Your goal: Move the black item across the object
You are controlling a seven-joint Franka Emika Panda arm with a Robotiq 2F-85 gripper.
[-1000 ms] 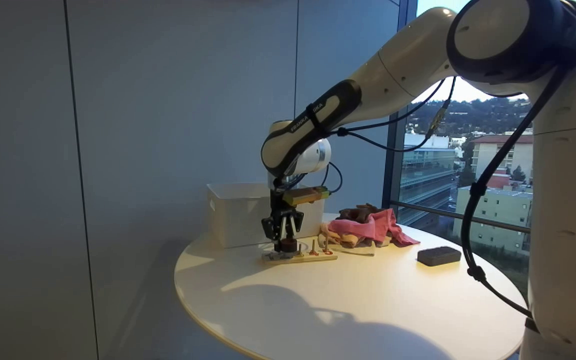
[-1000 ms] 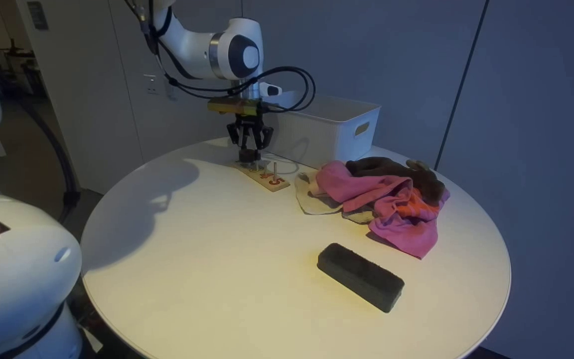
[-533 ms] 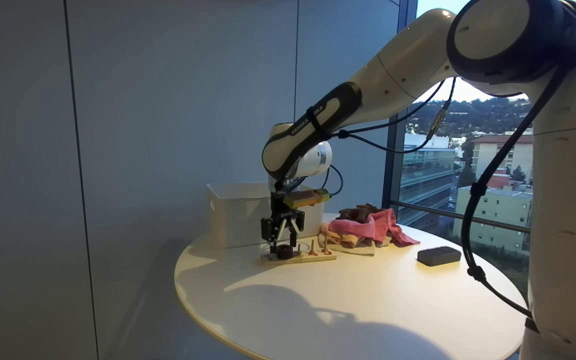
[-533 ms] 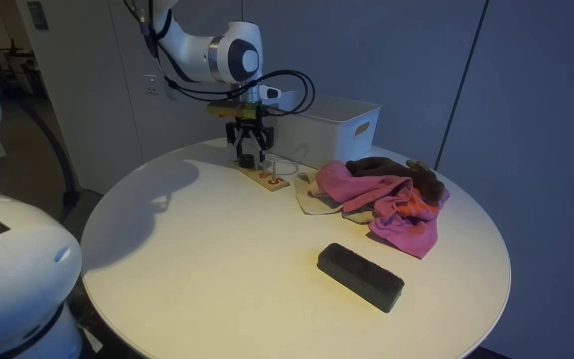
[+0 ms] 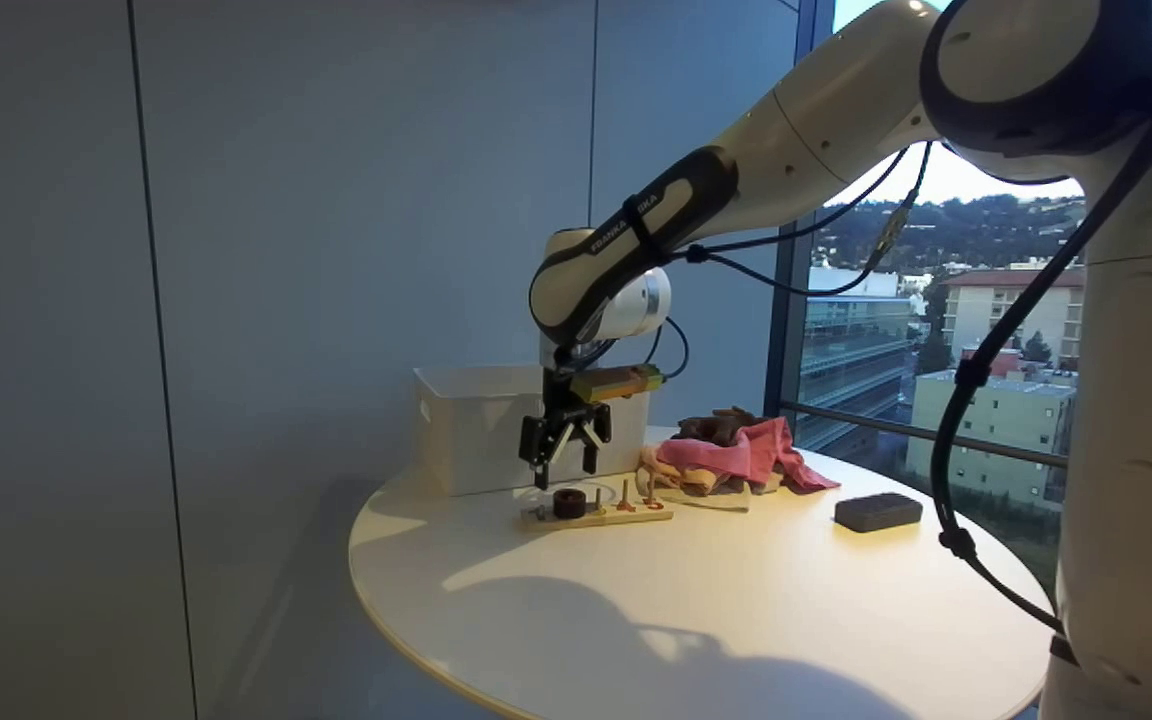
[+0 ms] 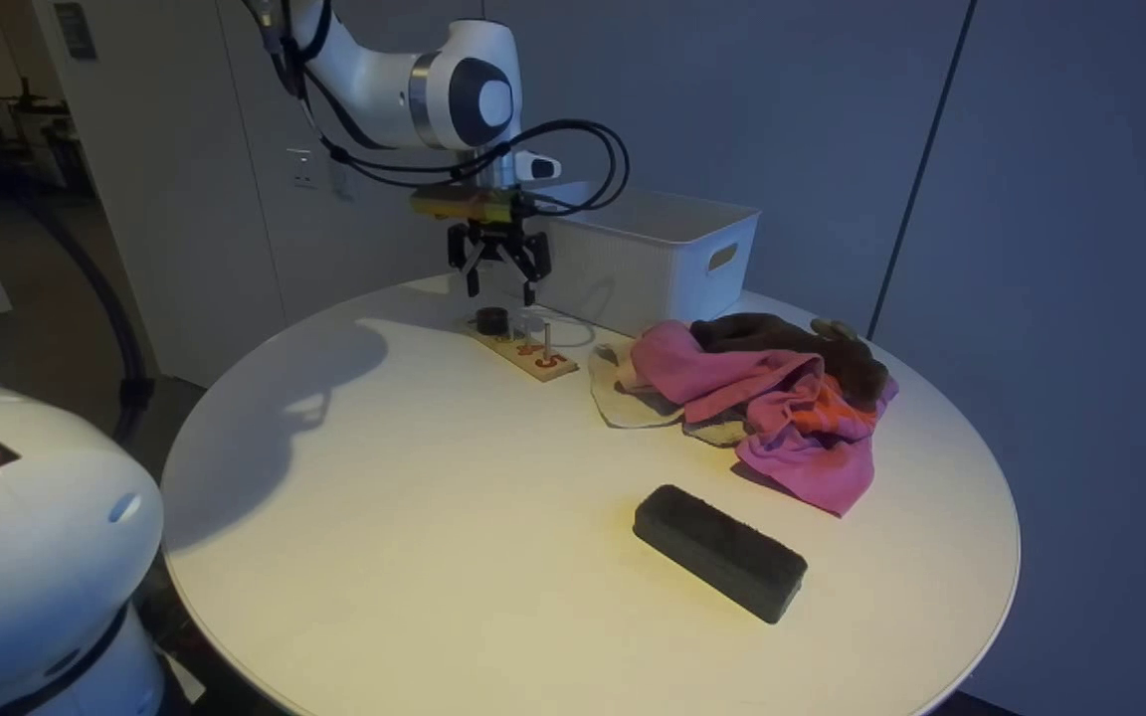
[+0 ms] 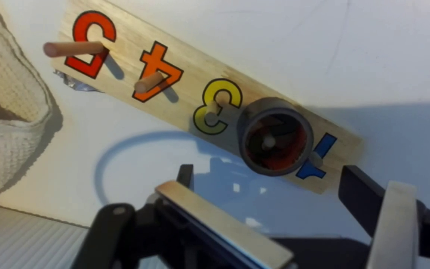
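The black item (image 5: 569, 503) is a short dark ring with a reddish inside. It rests on the object (image 5: 626, 517), a tan wooden strip with pegs and painted numerals. In the wrist view the ring (image 7: 263, 108) lies between the yellow 3 and the blue 1 on the strip (image 7: 189, 74), and a peg tip shows inside its opening. My gripper (image 5: 566, 473) hangs above the ring, clear of it, with its jaws wide apart and nothing between them. The same gap shows at the gripper (image 6: 501, 292) over the ring (image 6: 491, 320) in an exterior view.
Close behind the strip and gripper stands a white box (image 6: 623, 278). A heap of pink and brown cloth (image 6: 712, 368) lies near the strip's 5 end. A larger black block (image 6: 720, 552) sits apart on the round table (image 6: 414, 537).
One second ago the jaws were closed on the ring just over the strip. They have since spread, the ring has dropped slightly onto the strip, and the gripper has risen away from it.
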